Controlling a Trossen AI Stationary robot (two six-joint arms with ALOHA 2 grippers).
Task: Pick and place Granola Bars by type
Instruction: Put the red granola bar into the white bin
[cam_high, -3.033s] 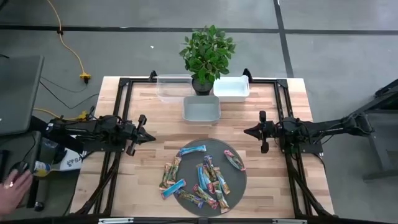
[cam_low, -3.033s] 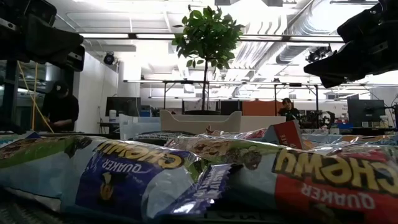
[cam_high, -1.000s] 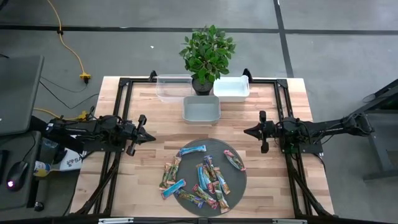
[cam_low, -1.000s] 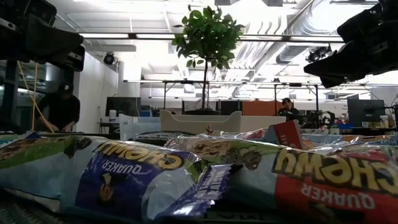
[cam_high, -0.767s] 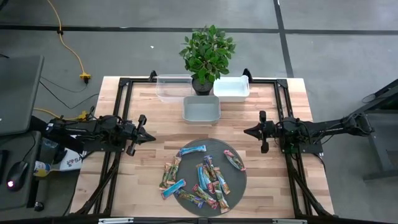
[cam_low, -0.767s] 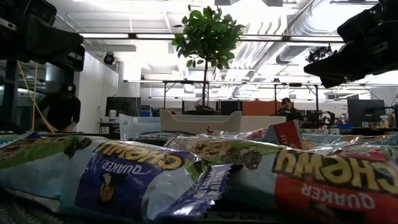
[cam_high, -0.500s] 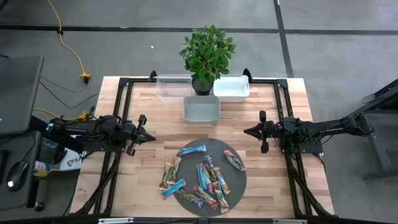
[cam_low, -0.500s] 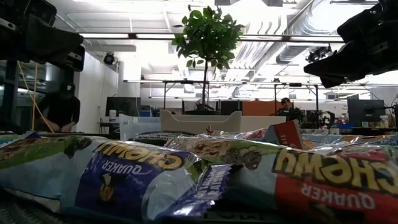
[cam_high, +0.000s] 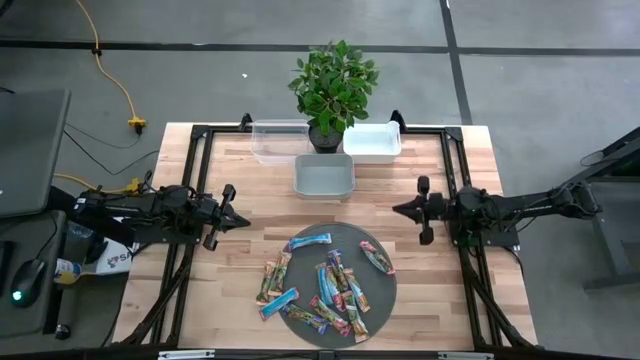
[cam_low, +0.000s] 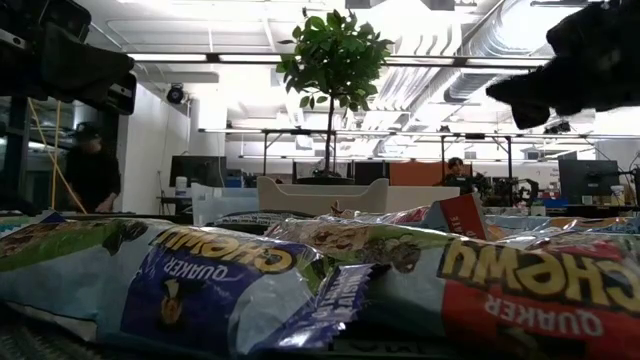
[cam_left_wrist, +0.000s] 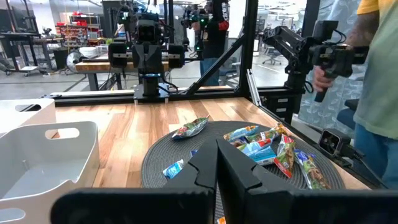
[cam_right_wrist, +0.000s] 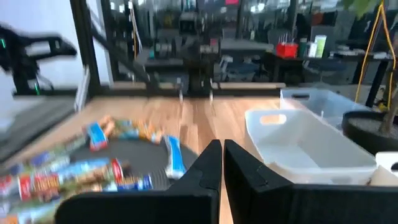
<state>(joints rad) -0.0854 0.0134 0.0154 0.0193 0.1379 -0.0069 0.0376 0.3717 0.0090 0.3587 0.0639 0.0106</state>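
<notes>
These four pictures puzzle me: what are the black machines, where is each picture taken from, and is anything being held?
They are two robot arms at a wooden table. One picture looks down from above, one looks level across the tabletop, and two come from cameras on the wrists. The left gripper and right gripper are both shut and hold nothing. Between them a dark round mat carries the Granola Bars; a few lie beside it. Three empty bins and a potted plant stand behind.

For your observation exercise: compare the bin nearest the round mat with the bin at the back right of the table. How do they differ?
The near bin looks grey and sits alone, closer to the dark mat; the back-right bin looks white and sits at the table's far edge beside the potted plant. Both are rectangular, open-topped and hold no bars.
</notes>
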